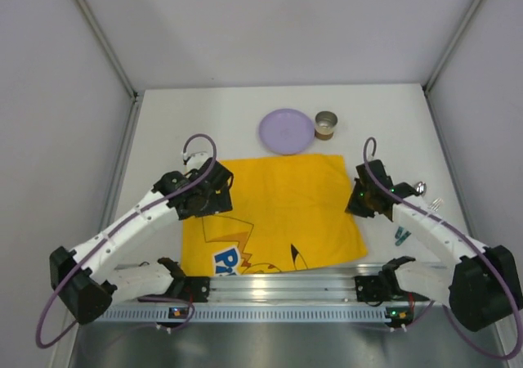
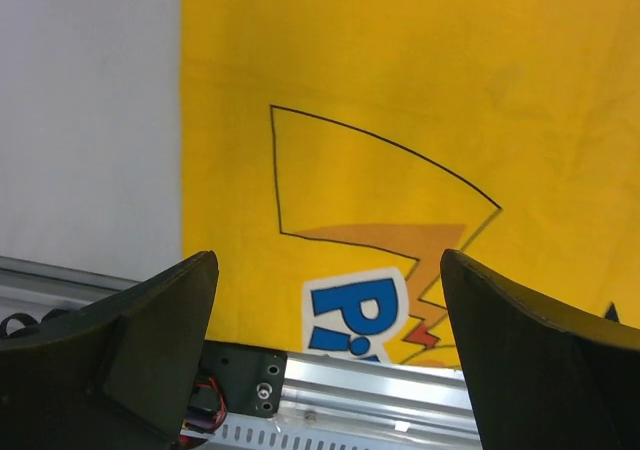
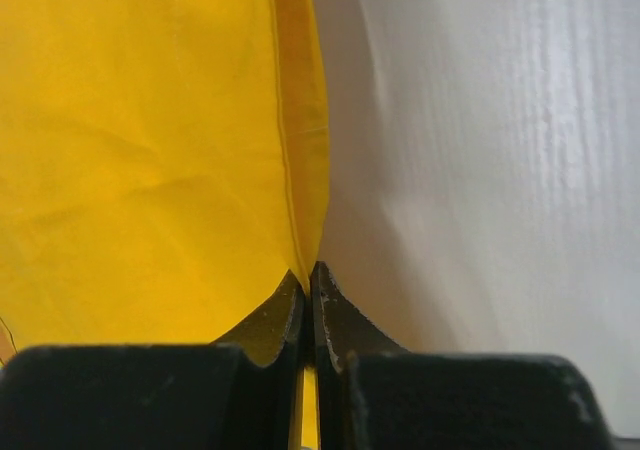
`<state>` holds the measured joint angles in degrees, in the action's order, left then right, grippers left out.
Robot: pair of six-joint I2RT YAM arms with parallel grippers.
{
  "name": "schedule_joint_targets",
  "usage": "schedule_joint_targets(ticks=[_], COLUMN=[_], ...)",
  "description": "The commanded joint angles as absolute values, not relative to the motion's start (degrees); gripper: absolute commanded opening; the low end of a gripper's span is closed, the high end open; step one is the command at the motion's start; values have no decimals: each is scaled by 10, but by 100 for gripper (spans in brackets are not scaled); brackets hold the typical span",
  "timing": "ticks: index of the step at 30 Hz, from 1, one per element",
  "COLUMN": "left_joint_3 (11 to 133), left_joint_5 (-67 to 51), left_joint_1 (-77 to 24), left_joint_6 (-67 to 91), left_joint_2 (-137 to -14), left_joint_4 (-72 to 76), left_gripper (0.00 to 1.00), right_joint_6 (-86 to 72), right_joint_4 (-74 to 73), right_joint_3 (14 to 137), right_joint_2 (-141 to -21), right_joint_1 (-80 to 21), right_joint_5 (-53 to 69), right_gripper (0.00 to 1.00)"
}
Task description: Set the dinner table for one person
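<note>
A yellow cartoon-printed cloth mat lies spread on the white dinner table. My left gripper hovers over the mat's left part, near its left edge. In the left wrist view the left gripper is open, with the mat, bare table and a metal rail below. My right gripper is at the mat's right edge. The right wrist view shows the right gripper shut on the hem of the mat, which rises into the jaws beside the table.
A lilac plate and a small metal cup stand behind the mat. Shiny cutlery and a blue-handled piece show on both sides of the right arm. An aluminium rail runs along the near edge. Walls enclose the table.
</note>
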<state>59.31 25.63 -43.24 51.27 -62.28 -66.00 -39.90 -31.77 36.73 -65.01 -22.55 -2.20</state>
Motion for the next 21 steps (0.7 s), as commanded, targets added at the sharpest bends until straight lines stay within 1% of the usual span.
schedule_joint_targets(ticks=[1, 2, 5, 14, 21], left_joint_3=[573, 567, 560, 555, 591], left_joint_5=[211, 191, 174, 160, 175], left_joint_1=[-382, -354, -316, -271, -243], left_joint_6=[429, 419, 386, 335, 302], left_joint_2=[-656, -674, -711, -832, -916], left_joint_4=[-559, -548, -509, -444, -424], left_gripper=[98, 98, 98, 98, 98], right_joint_6=[-425, -430, -434, -386, -335], right_joint_4=[-424, -433, -437, -360, -328], right_joint_3=[363, 361, 346, 365, 413], right_joint_2=[-595, -584, -558, -667, -758], right_joint_1=[-196, -193, -183, -164, -127], right_joint_5=[-81, -88, -84, -82, -81], right_gripper=[0, 0, 0, 0, 0])
